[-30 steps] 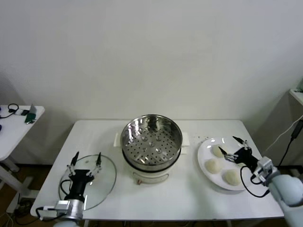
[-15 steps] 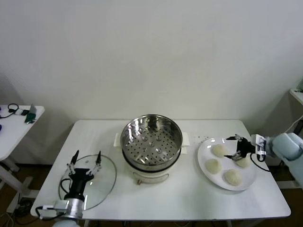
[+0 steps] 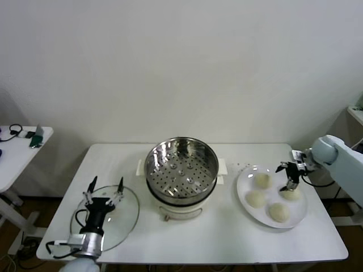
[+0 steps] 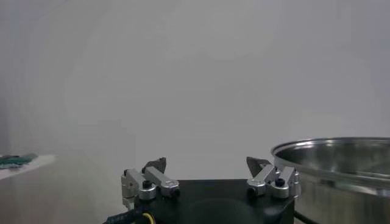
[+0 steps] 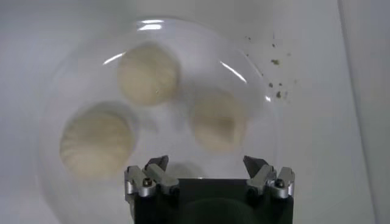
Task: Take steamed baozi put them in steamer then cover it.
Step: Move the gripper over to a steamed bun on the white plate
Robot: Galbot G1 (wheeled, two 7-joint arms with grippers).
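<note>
Several cream-white baozi lie on a white plate [image 3: 241,187] at the table's right, among them one at the far side [image 3: 261,180], one at the near side [image 3: 278,212] and one at the right [image 3: 294,194]. My right gripper [image 3: 285,175] hovers open just above that right one, holding nothing. The right wrist view shows the open right gripper [image 5: 206,163] above three baozi [image 5: 218,120]. The shiny steamer [image 3: 181,170] stands empty mid-table. The glass cover [image 3: 122,218] lies flat at the left, and my open left gripper [image 3: 106,184] hangs over it. The left wrist view shows the left gripper [image 4: 207,163] beside the steamer [image 4: 341,158].
A small side table [image 3: 17,147] with cables and a green item stands off to the left. Dark crumbs [image 5: 277,61] dot the tabletop beside the plate. A white wall rises close behind the table.
My right arm has swung from the plate's near right corner round to its far right side, with the gripper now over the right-hand bun. The left arm has barely shifted.
</note>
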